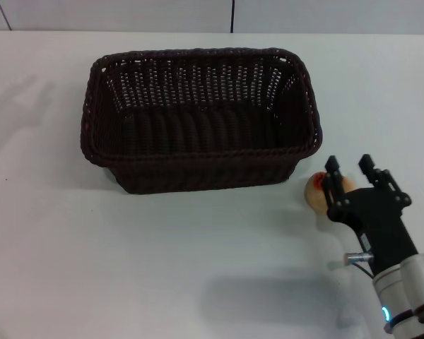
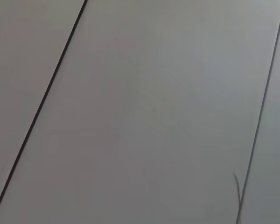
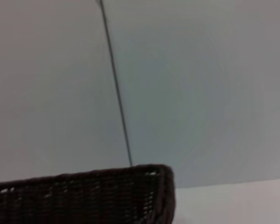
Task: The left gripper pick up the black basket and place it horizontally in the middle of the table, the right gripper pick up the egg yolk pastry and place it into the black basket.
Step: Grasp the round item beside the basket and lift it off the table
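The black basket (image 1: 201, 116) stands lengthwise across the middle of the white table (image 1: 92, 254), open side up and empty. Its rim also shows in the right wrist view (image 3: 84, 191). The egg yolk pastry (image 1: 316, 191) lies on the table just off the basket's front right corner. My right gripper (image 1: 350, 169) is open, with one finger over the pastry and the other to the right of it. The fingers partly hide the pastry. My left gripper is out of view in every frame.
A pale wall with dark seams (image 1: 232, 15) runs behind the table's far edge. The left wrist view shows only grey panels with dark seams (image 2: 42, 102). Bare tabletop lies in front of the basket and to its left.
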Controlling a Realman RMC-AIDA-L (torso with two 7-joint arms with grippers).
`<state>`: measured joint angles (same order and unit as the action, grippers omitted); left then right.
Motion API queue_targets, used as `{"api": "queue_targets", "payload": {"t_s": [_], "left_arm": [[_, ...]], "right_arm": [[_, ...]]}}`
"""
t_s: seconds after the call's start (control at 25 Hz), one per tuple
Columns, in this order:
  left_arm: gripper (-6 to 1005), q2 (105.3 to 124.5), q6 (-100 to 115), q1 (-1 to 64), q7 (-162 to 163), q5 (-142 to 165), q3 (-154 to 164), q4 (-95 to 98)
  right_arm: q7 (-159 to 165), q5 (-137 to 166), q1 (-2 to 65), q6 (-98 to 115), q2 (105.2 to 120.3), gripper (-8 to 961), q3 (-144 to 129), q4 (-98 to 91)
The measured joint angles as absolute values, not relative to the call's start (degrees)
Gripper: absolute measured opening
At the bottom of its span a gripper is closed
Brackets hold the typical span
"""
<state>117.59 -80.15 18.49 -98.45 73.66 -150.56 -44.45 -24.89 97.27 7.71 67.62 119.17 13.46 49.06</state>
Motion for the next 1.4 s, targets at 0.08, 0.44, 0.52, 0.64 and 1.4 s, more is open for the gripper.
{"api": "queue_targets", "payload": {"t_s": [0.08, 0.44, 0.52, 0.64, 1.4], "left_arm": [[424, 117.6, -80.15, 18.47, -98.47, 73.63, -150.56, -44.44], [424, 117.5, -80.29, 18.37, -98.52, 73.55, -150.56, -44.72], [424, 117.52, -80.41, 18.37, -98.52, 73.55, -150.58, -44.81], [424, 117.57, -80.51, 18.37, -98.53, 73.55, -150.64, -44.94], [424, 117.77, -81.64, 18.02, -98.4, 72.32, -150.65, -45.0]], "right_arm": [[-24.89, 97.27, 7.88, 67.14, 119.16, 391, 13.46, 49.01], [-24.87, 96.99, 8.07, 64.54, 119.18, 379, 14.15, 48.51], [-24.87, 96.61, 8.03, 63.93, 119.17, 376, 14.18, 48.3], [-24.87, 96.38, 8.05, 62.84, 119.15, 372, 14.24, 47.79], [-23.73, 96.34, 9.14, 59.14, 119.09, 346, 14.23, 46.27]]}}
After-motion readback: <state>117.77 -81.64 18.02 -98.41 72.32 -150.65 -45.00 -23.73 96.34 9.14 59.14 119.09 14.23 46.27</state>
